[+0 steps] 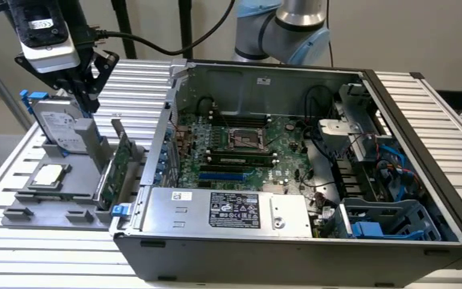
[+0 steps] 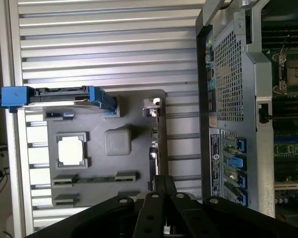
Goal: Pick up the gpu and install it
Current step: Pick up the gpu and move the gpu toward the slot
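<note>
Gpu (image 1: 122, 164) stands edgewise in the gray tray (image 1: 22, 214); I see the gripper (image 1: 86, 99) above, pressed together, empty.

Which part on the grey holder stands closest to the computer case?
The gpu, the thin green card on edge beside the computer case; the hard drive and square chip sit farther off.

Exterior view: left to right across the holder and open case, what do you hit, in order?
hard drive → gpu → motherboard → blue drive cage
</note>
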You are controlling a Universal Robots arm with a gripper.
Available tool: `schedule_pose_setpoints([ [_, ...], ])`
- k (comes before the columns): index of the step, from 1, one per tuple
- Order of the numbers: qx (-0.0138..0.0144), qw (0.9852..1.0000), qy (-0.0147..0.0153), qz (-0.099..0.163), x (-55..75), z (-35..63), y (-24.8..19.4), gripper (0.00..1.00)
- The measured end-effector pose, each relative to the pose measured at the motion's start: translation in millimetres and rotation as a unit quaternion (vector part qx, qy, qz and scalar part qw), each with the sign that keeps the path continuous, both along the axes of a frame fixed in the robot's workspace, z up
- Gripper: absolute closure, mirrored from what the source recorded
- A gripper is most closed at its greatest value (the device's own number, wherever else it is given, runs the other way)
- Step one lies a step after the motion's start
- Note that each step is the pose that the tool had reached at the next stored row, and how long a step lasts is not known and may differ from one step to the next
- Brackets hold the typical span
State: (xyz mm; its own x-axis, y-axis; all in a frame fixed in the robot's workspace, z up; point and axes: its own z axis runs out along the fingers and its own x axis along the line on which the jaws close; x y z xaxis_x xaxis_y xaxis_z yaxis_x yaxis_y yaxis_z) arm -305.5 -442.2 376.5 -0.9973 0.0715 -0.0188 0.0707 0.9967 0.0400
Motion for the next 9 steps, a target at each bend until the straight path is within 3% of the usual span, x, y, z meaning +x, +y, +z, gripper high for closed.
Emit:
schedule_pose_setpoints([
  [5, -0.0001, 1.0, 0.0003, 0.0, 0.0, -0.2, 0.0, 0.0],
  [9, 0.0, 1.0, 0.0006, 0.0, -0.1, -6.8, -0.4, 0.0],
])
